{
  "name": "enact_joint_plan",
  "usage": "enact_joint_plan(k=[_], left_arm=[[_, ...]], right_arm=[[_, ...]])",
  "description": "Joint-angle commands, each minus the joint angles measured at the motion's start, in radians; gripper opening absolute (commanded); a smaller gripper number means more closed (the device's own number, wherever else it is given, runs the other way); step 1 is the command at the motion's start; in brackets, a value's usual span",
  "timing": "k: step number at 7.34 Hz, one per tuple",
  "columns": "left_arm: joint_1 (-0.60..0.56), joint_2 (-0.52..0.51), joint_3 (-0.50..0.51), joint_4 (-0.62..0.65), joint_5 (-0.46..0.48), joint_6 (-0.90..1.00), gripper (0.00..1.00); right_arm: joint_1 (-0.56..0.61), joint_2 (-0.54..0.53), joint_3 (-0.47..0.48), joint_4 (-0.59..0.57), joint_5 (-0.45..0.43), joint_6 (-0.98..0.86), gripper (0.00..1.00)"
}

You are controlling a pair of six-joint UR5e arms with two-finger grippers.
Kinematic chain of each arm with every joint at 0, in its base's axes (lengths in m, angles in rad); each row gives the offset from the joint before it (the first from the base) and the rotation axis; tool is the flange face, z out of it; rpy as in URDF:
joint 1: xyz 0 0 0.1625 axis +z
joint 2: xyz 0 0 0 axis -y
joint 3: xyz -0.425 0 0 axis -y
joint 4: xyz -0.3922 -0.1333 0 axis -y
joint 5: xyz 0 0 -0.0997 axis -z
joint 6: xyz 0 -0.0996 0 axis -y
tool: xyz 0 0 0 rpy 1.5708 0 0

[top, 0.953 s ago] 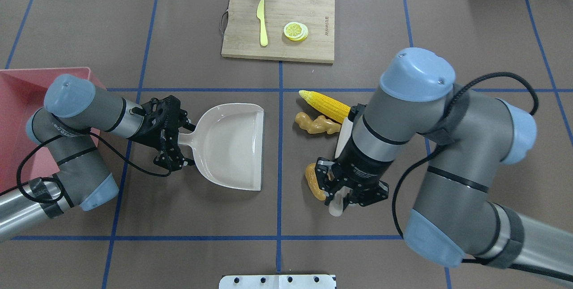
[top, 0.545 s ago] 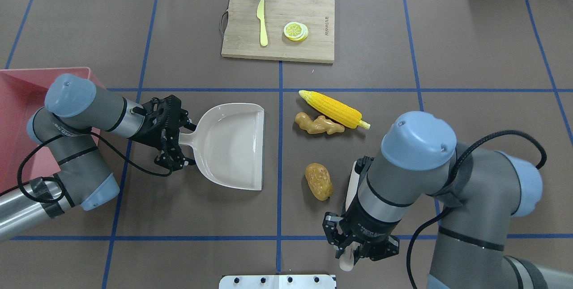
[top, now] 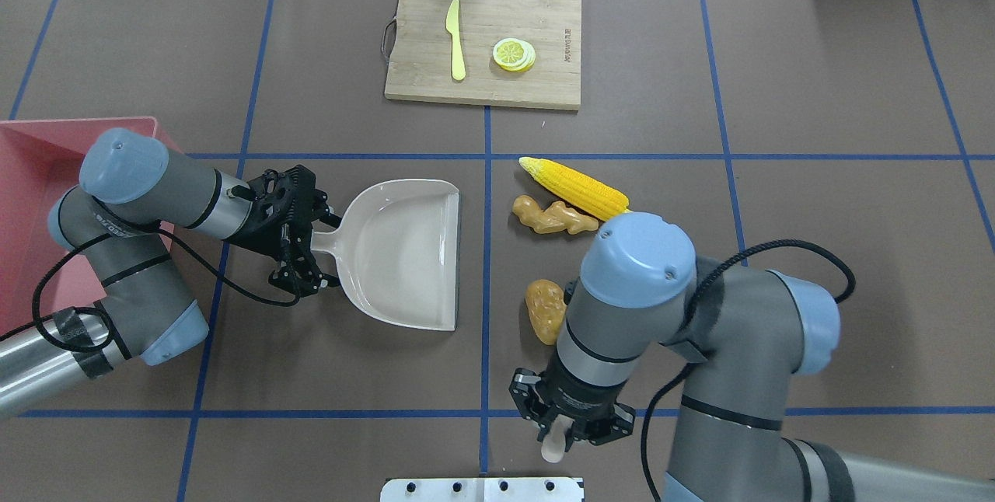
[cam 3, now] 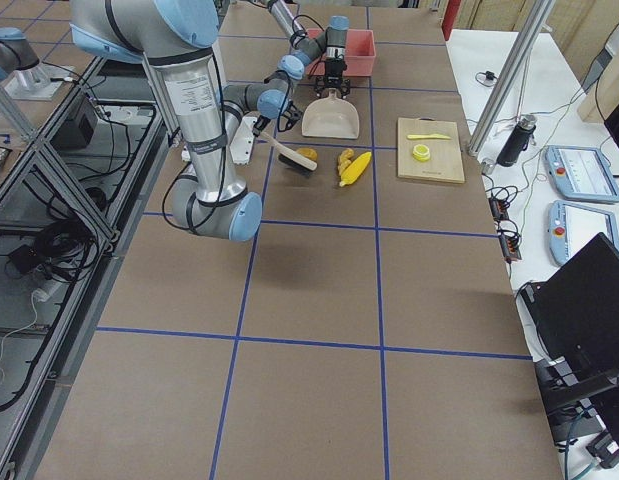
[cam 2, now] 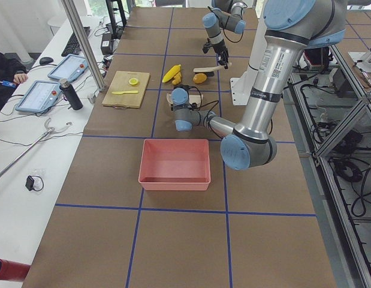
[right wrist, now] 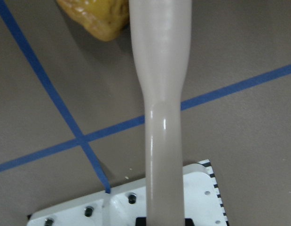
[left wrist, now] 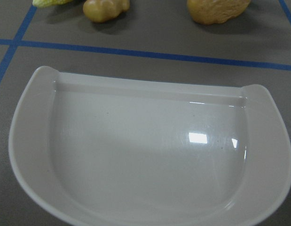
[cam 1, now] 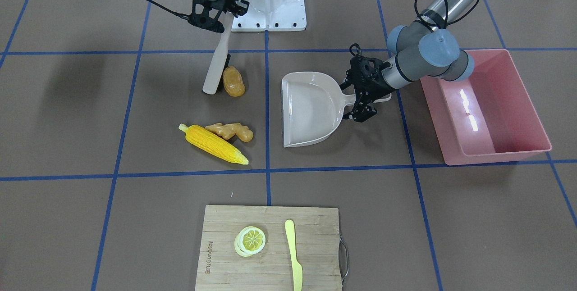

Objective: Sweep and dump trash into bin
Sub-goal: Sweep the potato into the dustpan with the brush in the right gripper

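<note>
Right gripper [top: 553,430] clamped the handle of the beige plastic brush [cam 1: 215,63], its head against the glossy brown-orange lump [cam 1: 234,82]. Left gripper [top: 320,244] clamped the beige plastic dustpan [top: 404,253] by its handle; the pink translucent tub [cam 1: 496,156] sat on the table beside the left gripper.

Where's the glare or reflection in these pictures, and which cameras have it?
Front-facing view: bright glare streaks on the floor of the pink bin. Left wrist view: a window-like reflection on the glossy dustpan. Right wrist view: the close brush handle carries a thin highlight streak.
</note>
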Motion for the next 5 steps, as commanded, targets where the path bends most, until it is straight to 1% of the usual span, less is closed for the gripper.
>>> enact_joint_plan(k=[1, 2, 3, 4, 5], left_arm=[[0.000, -0.002, 0.001, 0.000, 0.001, -0.001, 0.98], [0.000, -0.002, 0.001, 0.000, -0.001, 0.001, 0.98], [0.000, -0.002, 0.001, 0.000, -0.001, -0.001, 0.98], [0.000, -0.002, 0.001, 0.000, -0.001, 0.001, 0.98], [0.000, 0.000, 0.001, 0.000, -0.001, 0.001, 0.98]], right_arm=[[0.065, 0.097, -0.100, -0.001, 0.022, -0.020, 0.00], [0.087, 0.127, -0.114, -0.001, 0.029, -0.023, 0.00], [0.095, 0.181, -0.163, -0.001, 0.029, -0.022, 0.00], [0.096, 0.257, -0.259, 0.000, 0.029, -0.022, 0.00], [0.095, 0.305, -0.336, 0.031, 0.027, -0.017, 0.00]])
